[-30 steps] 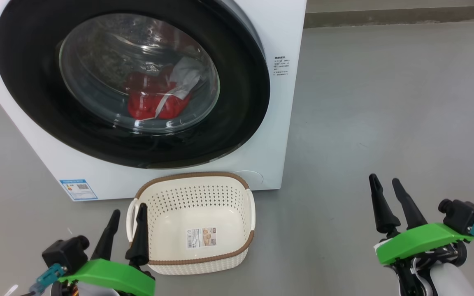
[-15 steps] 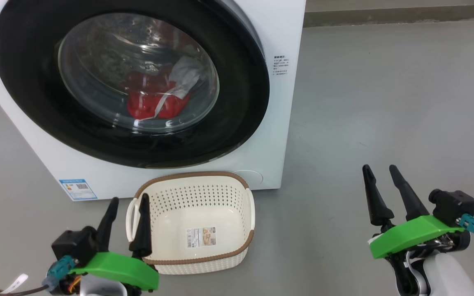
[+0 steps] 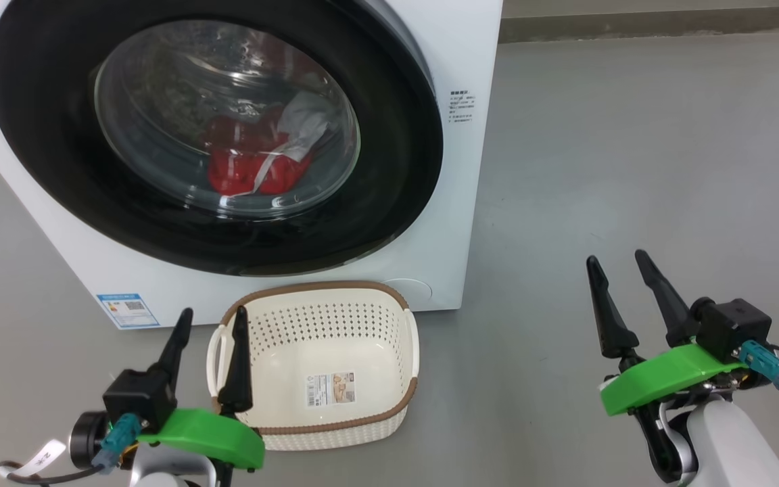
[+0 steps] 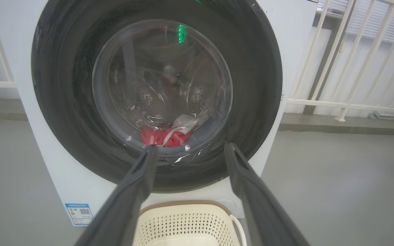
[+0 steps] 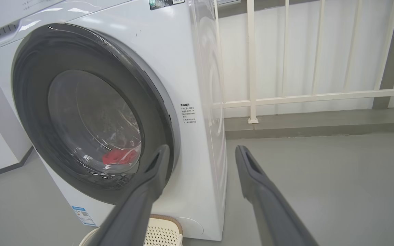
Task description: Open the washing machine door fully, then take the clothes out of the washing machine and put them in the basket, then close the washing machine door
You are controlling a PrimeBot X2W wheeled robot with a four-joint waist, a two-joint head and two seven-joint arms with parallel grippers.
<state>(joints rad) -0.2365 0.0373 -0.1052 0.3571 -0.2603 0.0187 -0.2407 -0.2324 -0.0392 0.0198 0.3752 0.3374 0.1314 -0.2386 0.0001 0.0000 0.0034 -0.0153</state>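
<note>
The white washing machine (image 3: 470, 61) stands ahead with its round black-rimmed door (image 3: 44, 176) shut against the front. Behind the glass bowl lie the red clothes (image 3: 254, 166) with a white panel, also seen as the clothes (image 4: 164, 136) and the clothes (image 5: 120, 157). The cream basket (image 3: 315, 358) with a brown rim sits empty on the floor before the machine. My left gripper (image 3: 212, 314) is open at the basket's left rim, fingers up toward the door (image 4: 53, 85). My right gripper (image 3: 616, 257) is open over bare floor, right of the machine (image 5: 183, 51).
Grey floor (image 3: 633, 149) spreads to the right of the machine. A white railing (image 5: 286, 97) on a low kerb runs behind and to the right. A blue label (image 3: 127, 310) marks the machine's lower left front.
Both grippers have risen slightly and turned, staying open. The door, clothes and basket have not moved.
</note>
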